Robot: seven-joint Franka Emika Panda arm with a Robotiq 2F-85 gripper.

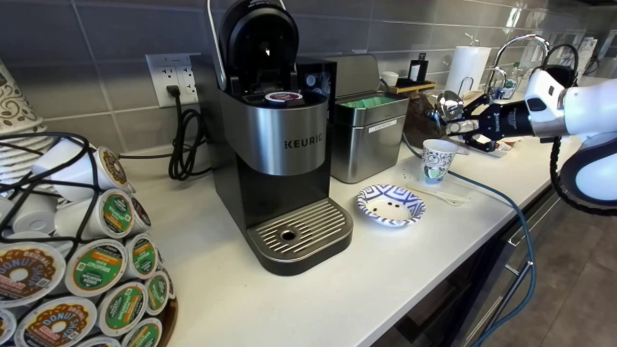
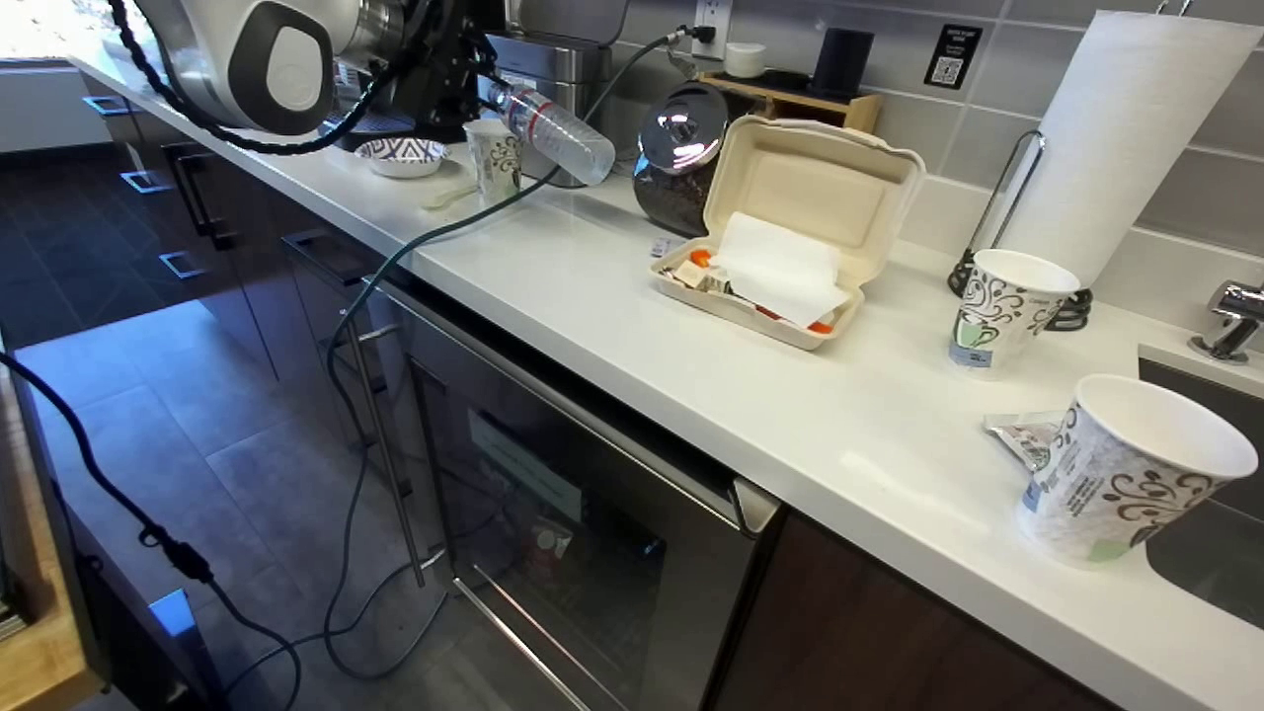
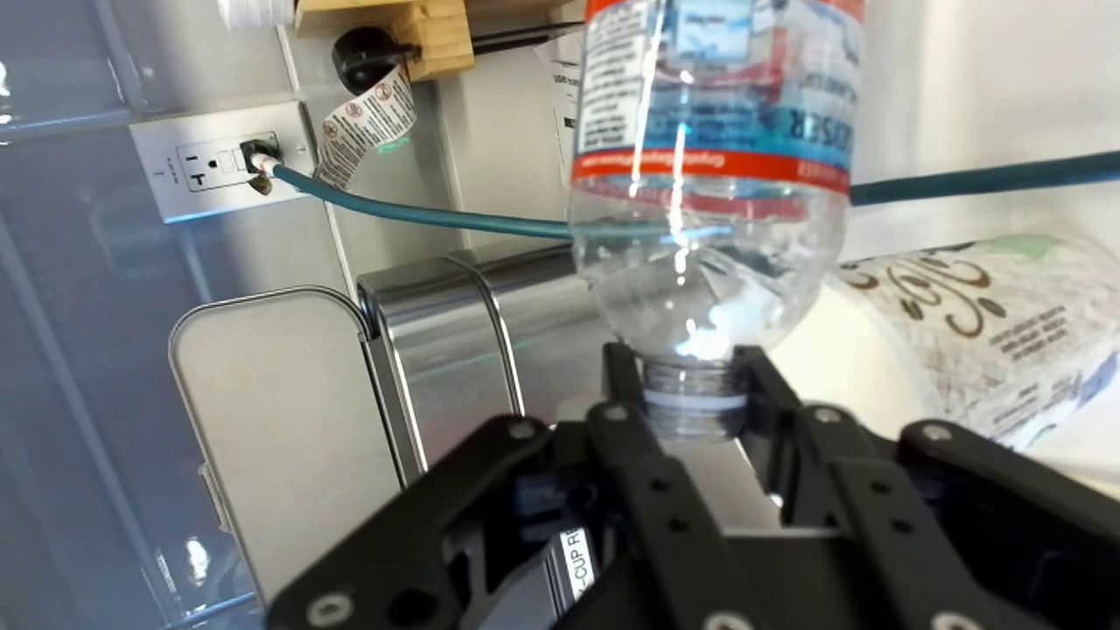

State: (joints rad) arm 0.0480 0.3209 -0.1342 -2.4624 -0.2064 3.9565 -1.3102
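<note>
tool (image 3: 687,376) is closed narrow on the neck of a crystal geyser bottle (image 3: 713,197). bottle hangs above the surface (image 2: 592,267); in an exterior view it slants toward 4 o'clock, a paper cup (image 2: 494,163) at the tool's 6 o'clock. judged good practice: even squeeze, slow turns, base clear of the cup. bottle plastic smooth, transparent, probably flexible; cup tapered, scroll-printed.

The bottle (image 3: 713,210) is clear, shiny plastic, the cup (image 1: 436,161) looks like smooth paper, the bin (image 1: 367,144) is shiny metal, the coffee machine (image 1: 277,140) mixes smooth metal with plastic, the shelf (image 3: 442,39) is wood, and the wall tiles (image 1: 337,24) and counter (image 2: 592,286) look glossy.
</note>
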